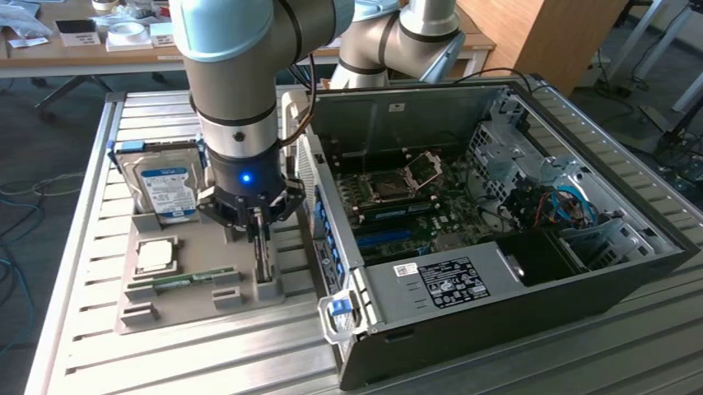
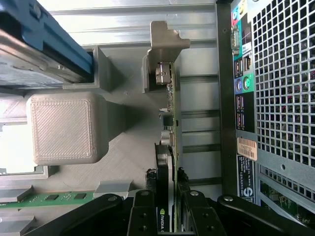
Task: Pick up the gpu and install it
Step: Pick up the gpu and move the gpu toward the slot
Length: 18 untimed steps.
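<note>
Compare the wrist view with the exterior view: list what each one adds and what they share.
Wrist view: the case's rear ports and vent grille, close up. Exterior view: the motherboard, power supply and a loose processor on the grey tray. Both: the end effector closed on the upright gpu, the hard drive and RAM stick.

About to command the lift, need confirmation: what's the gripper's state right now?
Gripper: closed on the gpu, which stands on edge in the grey holder.
</note>
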{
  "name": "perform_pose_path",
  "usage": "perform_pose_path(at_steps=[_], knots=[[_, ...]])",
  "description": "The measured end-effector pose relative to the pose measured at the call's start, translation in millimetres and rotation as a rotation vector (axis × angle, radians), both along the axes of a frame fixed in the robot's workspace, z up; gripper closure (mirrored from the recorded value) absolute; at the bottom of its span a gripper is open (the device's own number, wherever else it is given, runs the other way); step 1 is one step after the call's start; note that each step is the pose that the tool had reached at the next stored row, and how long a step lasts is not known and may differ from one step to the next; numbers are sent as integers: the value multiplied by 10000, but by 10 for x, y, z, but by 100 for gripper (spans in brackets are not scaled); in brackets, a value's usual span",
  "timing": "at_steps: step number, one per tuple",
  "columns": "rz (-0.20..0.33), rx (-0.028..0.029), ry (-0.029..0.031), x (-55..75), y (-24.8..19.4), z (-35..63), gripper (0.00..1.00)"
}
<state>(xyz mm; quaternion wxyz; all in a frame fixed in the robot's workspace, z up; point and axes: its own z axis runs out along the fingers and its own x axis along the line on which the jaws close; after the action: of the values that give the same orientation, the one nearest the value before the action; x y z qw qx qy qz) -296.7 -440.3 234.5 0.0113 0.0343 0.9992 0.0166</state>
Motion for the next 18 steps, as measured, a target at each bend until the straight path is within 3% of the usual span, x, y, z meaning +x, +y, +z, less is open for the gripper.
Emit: perform_pose_path(at_steps=[3, 18], knots=[[226, -1, 0, 0, 0, 0, 73], [372, 0, 0, 0, 0, 0, 73]])
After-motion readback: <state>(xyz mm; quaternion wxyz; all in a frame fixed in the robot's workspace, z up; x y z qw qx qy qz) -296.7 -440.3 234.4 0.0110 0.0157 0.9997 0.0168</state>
